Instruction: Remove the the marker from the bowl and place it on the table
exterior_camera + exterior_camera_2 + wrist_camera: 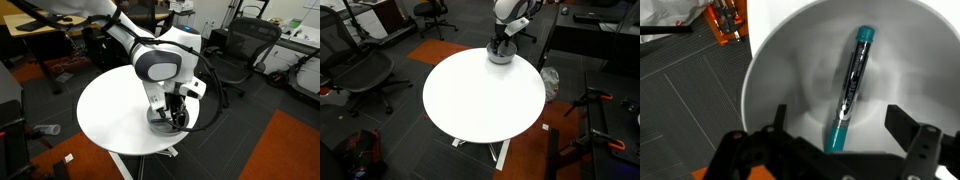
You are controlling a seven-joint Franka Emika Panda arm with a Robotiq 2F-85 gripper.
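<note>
The two fingers (906, 124) stand wide apart in the wrist view, one dark tip at each side of the lower part of the picture, and they clamp nothing. The gripper (840, 135) hangs open above the inside of the bowl (790, 70). The marker (851, 85) lies loose on the bowl's bottom, running lengthwise up the picture with a slight lean to the right. Its teal end points to the top and its dark middle carries some light lettering too small to read. Its lower teal end lies in the gap between the fingers, and neither finger touches it, as far as the view shows. The bowl's shiny grey wall curves round the marker on all sides.

In an exterior view the gripper (178, 113) reaches straight down into the bowl (160, 121), with the white arm (160, 65) bent above it. The bowl stands on the round white table (480, 105), close to its edge. In both exterior views the fingertips are too small and dark to tell how deep they sit in the bowl.

Beyond the bowl's rim the wrist view shows grey carpet (680, 90) and orange carpet patches on the floor. Black office chairs (240, 45) stand round the table.
</note>
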